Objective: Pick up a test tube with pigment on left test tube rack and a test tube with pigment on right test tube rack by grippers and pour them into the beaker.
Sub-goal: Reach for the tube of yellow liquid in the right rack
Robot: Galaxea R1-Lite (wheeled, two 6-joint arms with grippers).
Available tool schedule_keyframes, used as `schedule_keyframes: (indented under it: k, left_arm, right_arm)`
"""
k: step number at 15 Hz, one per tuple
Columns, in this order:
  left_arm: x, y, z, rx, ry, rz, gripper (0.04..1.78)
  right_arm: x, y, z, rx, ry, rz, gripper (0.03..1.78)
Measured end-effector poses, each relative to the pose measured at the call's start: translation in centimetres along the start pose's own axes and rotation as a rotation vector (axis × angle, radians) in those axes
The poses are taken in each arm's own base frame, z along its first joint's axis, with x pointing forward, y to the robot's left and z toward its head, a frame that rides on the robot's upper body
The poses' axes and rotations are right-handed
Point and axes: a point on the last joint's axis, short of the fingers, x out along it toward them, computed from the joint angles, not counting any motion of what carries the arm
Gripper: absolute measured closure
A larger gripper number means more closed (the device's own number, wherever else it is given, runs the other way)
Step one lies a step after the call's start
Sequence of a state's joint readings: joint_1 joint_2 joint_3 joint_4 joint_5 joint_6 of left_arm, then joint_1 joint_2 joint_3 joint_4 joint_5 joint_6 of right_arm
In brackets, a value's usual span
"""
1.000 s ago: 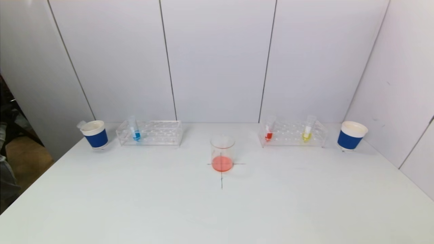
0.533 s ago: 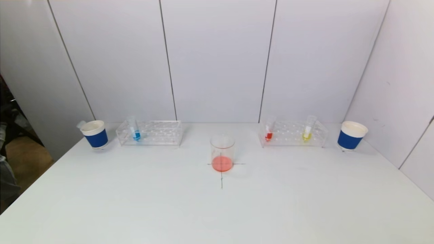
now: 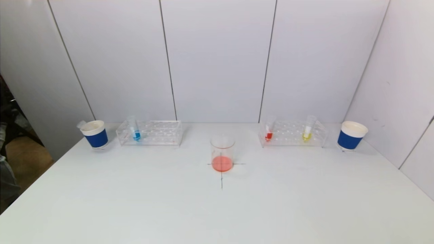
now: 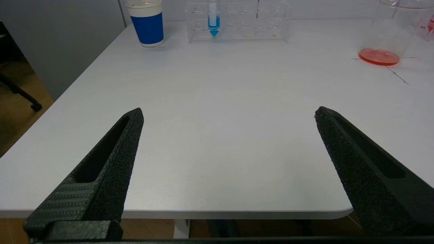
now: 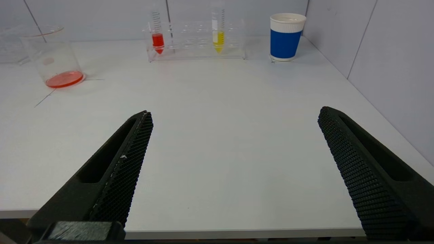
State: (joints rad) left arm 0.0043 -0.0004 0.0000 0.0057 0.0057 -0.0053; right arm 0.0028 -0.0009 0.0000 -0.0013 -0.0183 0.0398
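Observation:
A clear beaker [image 3: 222,153] with orange-red liquid stands mid-table on a drawn cross; it also shows in the left wrist view [image 4: 379,54] and the right wrist view [image 5: 56,61]. The left clear rack [image 3: 151,133] holds a tube with blue pigment [image 3: 135,130] [image 4: 213,20]. The right clear rack [image 3: 293,134] holds a tube with red pigment [image 3: 269,130] [image 5: 157,37] and one with yellow pigment [image 3: 308,130] [image 5: 218,34]. My left gripper [image 4: 229,113] and right gripper [image 5: 234,115] are open and empty at the table's near edge, out of the head view.
A blue-banded paper cup [image 3: 95,134] stands left of the left rack, with a tube top leaning out of it. A second such cup [image 3: 351,135] stands right of the right rack. White wall panels close the back and right side. The table's left edge is open.

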Motion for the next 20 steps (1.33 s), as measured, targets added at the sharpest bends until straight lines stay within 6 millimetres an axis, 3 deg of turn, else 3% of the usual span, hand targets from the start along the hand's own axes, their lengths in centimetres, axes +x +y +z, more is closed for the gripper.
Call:
schedule_keyframes:
  k: [7,10,13,16,20]
  left_arm:
    - [0.0,0.0,0.0,0.000,0.000,0.000,0.06]
    - [0.0,0.0,0.0,-0.001,0.000,0.000,0.06]
    - [0.0,0.0,0.0,0.000,0.000,0.000,0.06]
    - [0.0,0.0,0.0,0.000,0.001,0.000,0.06]
    - [0.0,0.0,0.0,0.000,0.000,0.000,0.06]
  right_arm:
    - [0.0,0.0,0.0,-0.012,-0.002,0.003,0.04]
    - [-0.3,0.1,1.2,-0.044,-0.040,0.020,0.04]
    - [-1.1,0.3,5.0,-0.060,-0.115,0.048,0.04]
    - [-0.7,0.5,10.3,-0.066,-0.142,0.051,0.04]
    - [2.1,0.8,17.7,-0.074,-0.135,0.047,0.04]
